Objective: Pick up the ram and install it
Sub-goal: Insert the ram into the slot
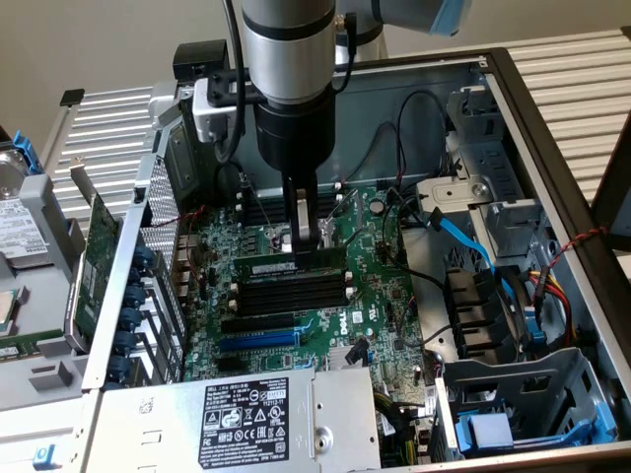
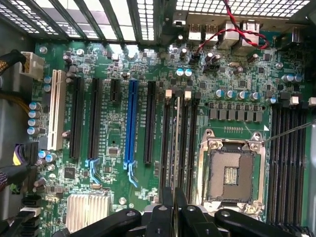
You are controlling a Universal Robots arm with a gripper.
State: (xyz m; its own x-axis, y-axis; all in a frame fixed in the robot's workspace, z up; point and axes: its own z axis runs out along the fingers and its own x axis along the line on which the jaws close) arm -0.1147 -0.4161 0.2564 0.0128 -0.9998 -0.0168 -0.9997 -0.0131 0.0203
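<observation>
White slatted tabletop [image 1: 582, 69] carries an open computer case [image 1: 552, 138], its green motherboard [image 1: 385, 276] exposed to the arm that reaches down into it. Legible writing is scarce: a black label [image 1: 246, 414] on the grey power supply [image 1: 177, 434] bears white text and rows of certification marks, all too small to read, and a pale printed label [image 1: 15, 232] on a drive at the exterior view's left edge is equally unreadable. A larger green expansion card [image 1: 94, 266] stands at the outside of the case on that same side. The tool [image 1: 304, 238] is closed on the ram [image 1: 286, 267], its two narrow fingers pinching the upper edge of the stick near the middle. The ram, dark green with a pale label strip, lies lengthwise along the bank of black memory slots [image 1: 296, 294], at the slot on the far side of the bank; whether it is fully seated cannot be told. In the wrist view the tool [image 2: 174, 197] shows as black fingers clamped either side of the ram [image 2: 176, 148], seen edge-on as a thin pale line between two empty black slots, beside the open processor socket [image 2: 231, 175]. A blue expansion slot [image 2: 131, 123] and a twisted red-and-black wire pair [image 2: 232, 29] lie well apart from it.
</observation>
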